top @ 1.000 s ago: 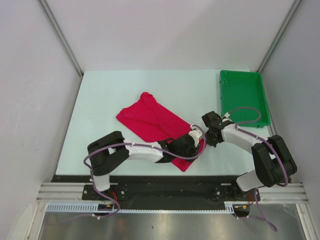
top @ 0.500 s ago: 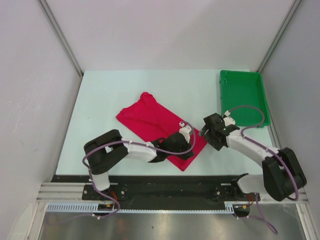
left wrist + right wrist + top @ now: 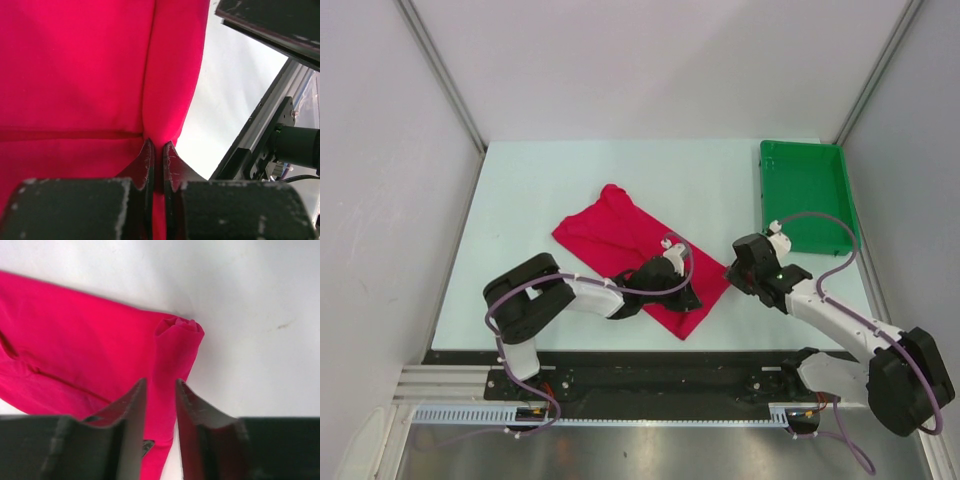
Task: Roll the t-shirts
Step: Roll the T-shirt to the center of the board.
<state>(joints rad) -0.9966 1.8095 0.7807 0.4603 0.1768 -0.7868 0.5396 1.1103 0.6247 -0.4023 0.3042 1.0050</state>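
Crimson t-shirt [image 3: 610, 240] edge in clamped left hand [image 3: 156, 147], rolled corner just beyond parted, empty right hand [image 3: 160, 384].

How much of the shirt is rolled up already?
Done: the t-shirt lies folded into a long strip. In hand: the left fingers pinch the cloth near one end, where a small curl shows; the right fingers hover open there. Left: nearly the whole roll.

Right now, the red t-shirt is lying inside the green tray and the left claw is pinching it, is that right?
No: the top external view shows the t-shirt lying on the table, apart from the green tray. The left gripper is indeed pinching it.
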